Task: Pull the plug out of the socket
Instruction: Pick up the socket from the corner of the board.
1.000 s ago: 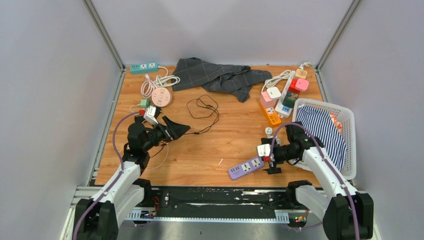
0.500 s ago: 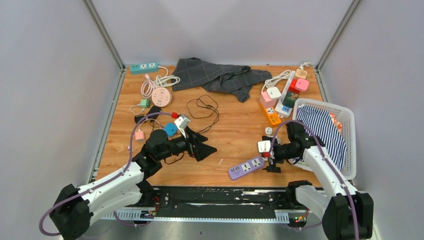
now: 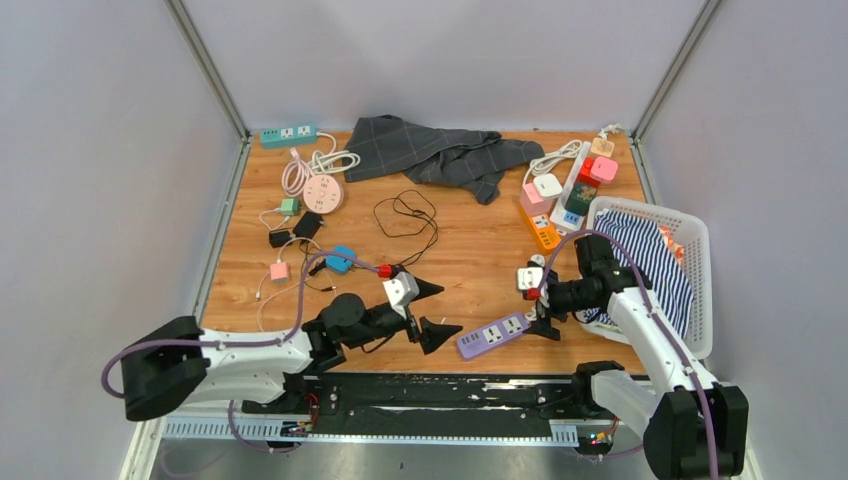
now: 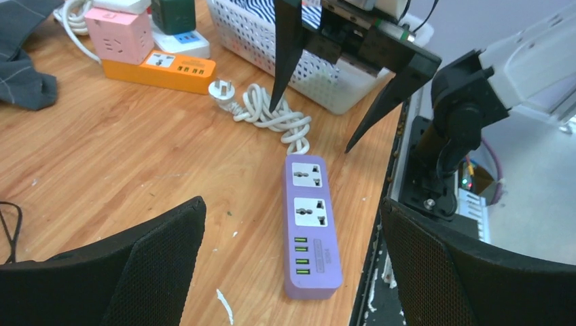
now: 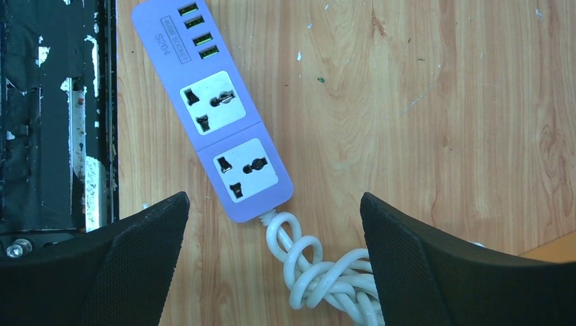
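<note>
Left gripper (image 3: 450, 311), at the wooden table's (image 3: 470, 260) 6 o'clock edge, is spread wide and empty. At its 3 o'clock lies 1 purple plastic power strip (image 5: 210, 112) printed "S204", with 2 unplugged universal sockets and 4 USB ports. Its knotted white cord (image 5: 312, 272) ends in 1 white plug (image 4: 221, 88) lying on the wood. Right gripper (image 3: 541, 312) hovers over the cord end, spread wide, holding nothing.

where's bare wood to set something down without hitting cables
The widest bare patch lies mid-table, between the black cable, the orange power strip and the purple power strip. Crowded: the small adapters at left and the socket cluster beside the basket.
</note>
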`<action>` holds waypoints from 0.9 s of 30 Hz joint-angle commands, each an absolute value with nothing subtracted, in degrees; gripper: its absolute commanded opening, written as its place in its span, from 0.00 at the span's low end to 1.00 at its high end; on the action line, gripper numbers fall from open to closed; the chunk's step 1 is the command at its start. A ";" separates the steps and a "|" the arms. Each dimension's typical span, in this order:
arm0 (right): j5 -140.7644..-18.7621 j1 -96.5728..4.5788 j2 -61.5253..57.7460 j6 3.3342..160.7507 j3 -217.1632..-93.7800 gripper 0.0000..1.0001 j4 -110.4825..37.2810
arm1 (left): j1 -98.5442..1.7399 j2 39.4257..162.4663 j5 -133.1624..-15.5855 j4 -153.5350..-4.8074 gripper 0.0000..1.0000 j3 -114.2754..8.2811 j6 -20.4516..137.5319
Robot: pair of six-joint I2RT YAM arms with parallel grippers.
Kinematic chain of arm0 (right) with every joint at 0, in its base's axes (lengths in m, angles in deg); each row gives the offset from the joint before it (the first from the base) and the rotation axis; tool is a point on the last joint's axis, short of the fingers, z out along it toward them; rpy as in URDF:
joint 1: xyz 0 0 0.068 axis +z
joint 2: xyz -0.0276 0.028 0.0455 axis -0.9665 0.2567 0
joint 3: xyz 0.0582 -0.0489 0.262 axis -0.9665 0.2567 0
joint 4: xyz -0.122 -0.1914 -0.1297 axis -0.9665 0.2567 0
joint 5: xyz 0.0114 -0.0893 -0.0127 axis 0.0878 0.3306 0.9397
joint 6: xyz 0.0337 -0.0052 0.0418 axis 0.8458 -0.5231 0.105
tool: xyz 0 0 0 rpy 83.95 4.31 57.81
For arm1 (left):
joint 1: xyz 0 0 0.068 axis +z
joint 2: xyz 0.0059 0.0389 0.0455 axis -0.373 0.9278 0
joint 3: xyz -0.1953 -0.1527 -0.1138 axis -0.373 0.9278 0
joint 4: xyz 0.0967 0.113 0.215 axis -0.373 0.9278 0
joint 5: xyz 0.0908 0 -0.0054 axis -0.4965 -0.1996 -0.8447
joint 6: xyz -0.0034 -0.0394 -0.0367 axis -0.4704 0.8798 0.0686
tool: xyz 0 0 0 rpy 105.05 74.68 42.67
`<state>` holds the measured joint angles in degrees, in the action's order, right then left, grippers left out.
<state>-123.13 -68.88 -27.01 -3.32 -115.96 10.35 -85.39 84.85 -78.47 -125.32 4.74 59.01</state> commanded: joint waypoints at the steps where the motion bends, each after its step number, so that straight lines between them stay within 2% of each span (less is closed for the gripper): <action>1: -122.96 -69.87 -27.58 -1.17 -117.66 0.96 10.67 | -87.88 93.81 -80.64 -133.93 1.00 1.96 54.08; 13: -121.87 -70.42 -27.52 0.45 -117.56 0.97 9.41 | -94.23 121.23 -87.61 -131.35 1.00 -10.83 54.06; 27: -122.04 -70.73 -27.16 0.59 -117.29 0.97 9.30 | -95.47 127.53 -90.02 -125.79 1.00 -15.94 51.66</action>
<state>-121.97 -69.89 -27.01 -0.19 -116.00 8.82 -94.92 125.79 -88.29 -126.69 -14.72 53.05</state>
